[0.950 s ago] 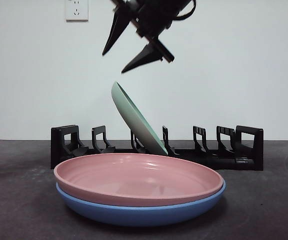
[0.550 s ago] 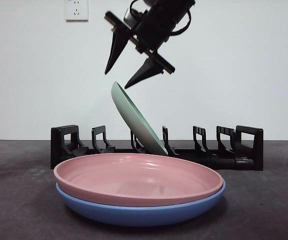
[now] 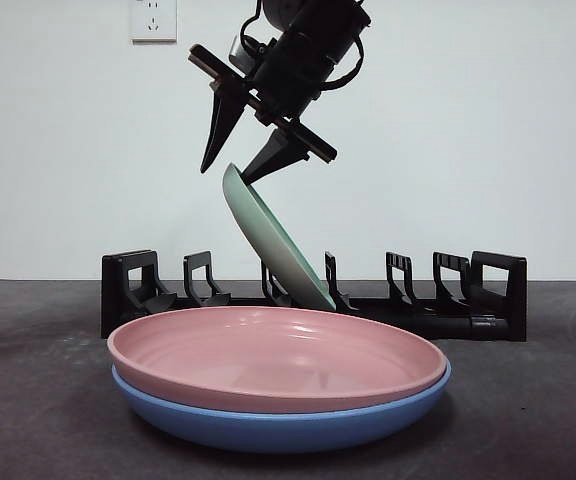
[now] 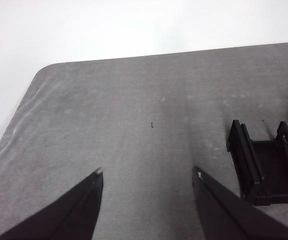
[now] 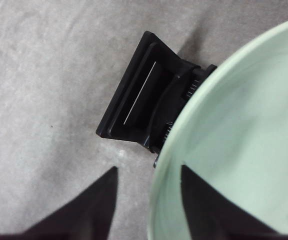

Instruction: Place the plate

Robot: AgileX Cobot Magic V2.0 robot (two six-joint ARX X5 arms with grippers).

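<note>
No readable text, label, brand, number or sign appears in any of the three views.

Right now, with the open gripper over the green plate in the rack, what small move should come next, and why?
Probably close the right gripper. Its open jaws straddle the top rim of the green plate, which leans tilted in the rack, so closing now would catch the edge.
</note>
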